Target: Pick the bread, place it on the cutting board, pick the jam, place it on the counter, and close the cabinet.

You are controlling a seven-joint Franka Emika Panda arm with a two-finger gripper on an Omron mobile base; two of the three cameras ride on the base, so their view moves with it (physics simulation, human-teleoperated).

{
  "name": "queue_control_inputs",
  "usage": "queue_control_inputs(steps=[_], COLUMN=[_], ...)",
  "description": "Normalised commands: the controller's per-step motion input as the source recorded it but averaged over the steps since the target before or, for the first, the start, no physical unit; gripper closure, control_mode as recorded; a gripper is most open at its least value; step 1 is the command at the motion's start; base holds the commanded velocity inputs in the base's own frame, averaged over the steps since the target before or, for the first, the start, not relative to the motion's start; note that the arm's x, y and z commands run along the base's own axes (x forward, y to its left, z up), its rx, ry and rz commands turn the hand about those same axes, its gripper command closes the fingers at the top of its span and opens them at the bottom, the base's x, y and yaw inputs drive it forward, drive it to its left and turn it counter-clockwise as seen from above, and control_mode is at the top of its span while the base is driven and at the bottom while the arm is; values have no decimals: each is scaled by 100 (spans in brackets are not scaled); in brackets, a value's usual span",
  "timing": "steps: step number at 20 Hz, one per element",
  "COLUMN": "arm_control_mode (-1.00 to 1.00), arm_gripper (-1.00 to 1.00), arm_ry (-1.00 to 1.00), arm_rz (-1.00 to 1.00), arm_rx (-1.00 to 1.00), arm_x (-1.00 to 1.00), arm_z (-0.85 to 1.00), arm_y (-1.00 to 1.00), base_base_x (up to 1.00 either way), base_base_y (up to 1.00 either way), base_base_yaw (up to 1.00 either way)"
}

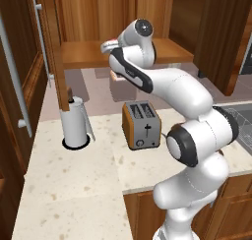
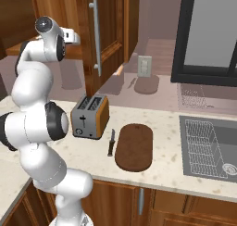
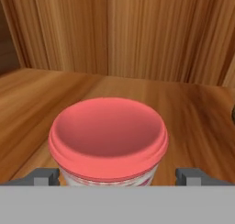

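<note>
The jam (image 3: 108,140) jar's lower body is cut off at the hand view's bottom.

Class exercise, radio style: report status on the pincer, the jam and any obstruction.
Pincer open, fingertips either side of jam. Jam upright on cabinet shelf, not gripped. Nothing in the way. Cutting board bare.

Left base view sits behind the arm on its left, looking forward and down over the counter (image 1: 74,170) corner into the open cabinet (image 1: 88,52); right base view sits behind on the right, same downward pitch, covering the cutting board (image 2: 134,146) and sink (image 2: 208,146). Both share the toaster (image 1: 141,124) and the arm's upper links. Hand view is inside the cabinet, very near, looking along the shelf (image 3: 41,94) at the jam (image 3: 108,136) and the back panel.
</note>
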Motion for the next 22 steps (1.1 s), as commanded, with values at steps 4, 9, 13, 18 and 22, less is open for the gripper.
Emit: queue_control_inputs(steps=[4,9,13,18,22], arm_control_mode=[-100,-100,-100,-100,-100], arm_gripper=[-100,100,100,100,100], arm_ry=[0,0,0,0,0], arm_rz=[0,0,0,0,0], arm_rx=[0,0,0,0,0], arm_x=[22,10,0,0,0], arm_z=[-3,-4,0,0,0], arm_y=[4,9,2,0,0], base_base_x=[0,0,0,0,0], base_base_y=[0,0,0,0,0], base_base_yaw=[0,0,0,0,0])
